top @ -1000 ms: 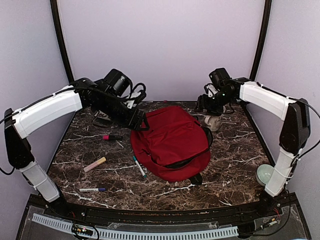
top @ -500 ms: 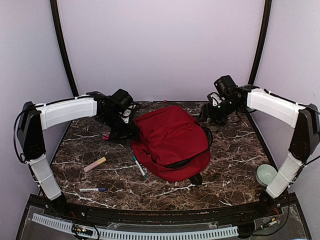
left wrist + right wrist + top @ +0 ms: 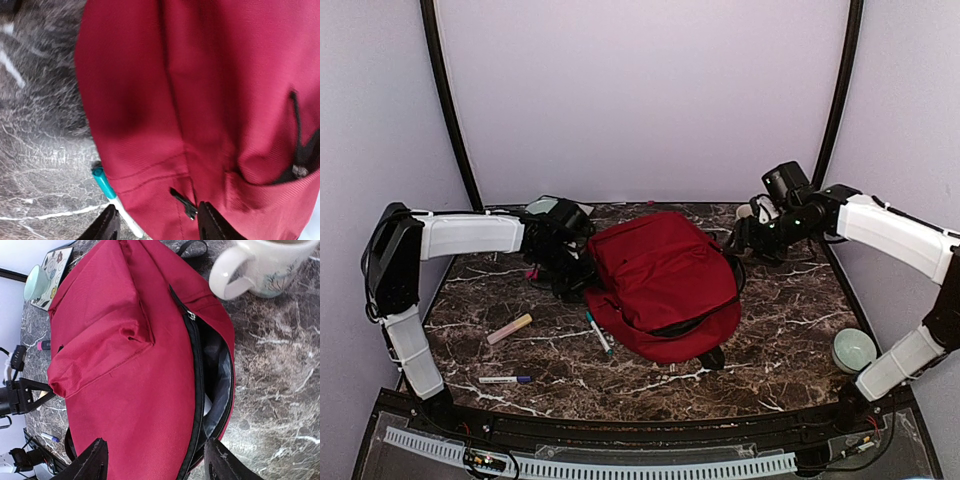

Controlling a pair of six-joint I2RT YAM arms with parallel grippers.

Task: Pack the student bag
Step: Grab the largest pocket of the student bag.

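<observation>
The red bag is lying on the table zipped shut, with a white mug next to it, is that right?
No. The bag is not zipped shut: the right wrist view shows its main zipper open, with grey lining inside. It does lie on the table with a white mug next to it.

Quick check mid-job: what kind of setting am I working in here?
Probably a robot test booth, not a real classroom: plain lilac wall panels and black posts enclose a marble-patterned table, with the student bag staged on it.
</observation>
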